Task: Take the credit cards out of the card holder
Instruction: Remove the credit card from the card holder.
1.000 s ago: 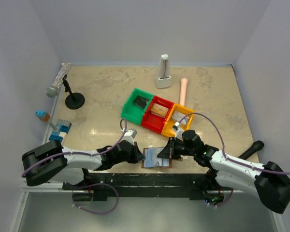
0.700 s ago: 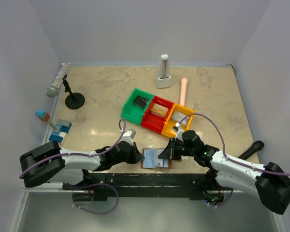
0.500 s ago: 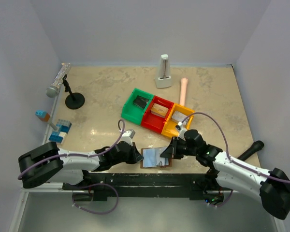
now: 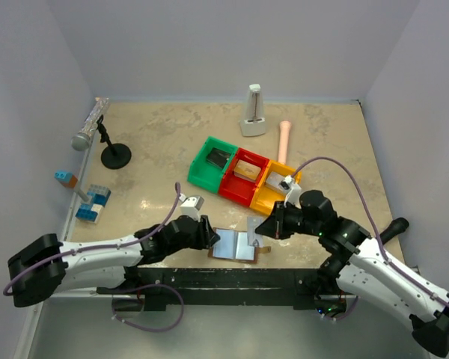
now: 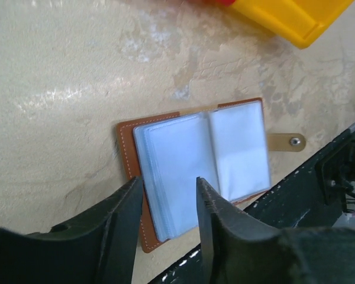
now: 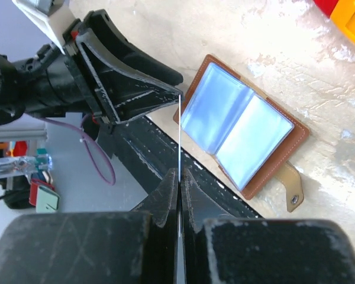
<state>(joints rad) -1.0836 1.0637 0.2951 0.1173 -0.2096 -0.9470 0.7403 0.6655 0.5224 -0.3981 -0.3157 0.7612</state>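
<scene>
1 card (image 6: 179,136) clamped in right pincer (image 6: 179,180); left pincer (image 5: 167,195) apart — card holder (image 5: 225,148) lies open.

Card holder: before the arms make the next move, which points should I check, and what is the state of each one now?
1. The card holder lies open on the table: ok.
2. The right claw is shut on a thin card, seen edge-on: ok.
3. That card is out of the sleeves: ok.
4. The left claw pins the holder down: not ok; its fingers stand open above the holder's edge.
5. More cards remain in the sleeves: cannot tell.
</scene>
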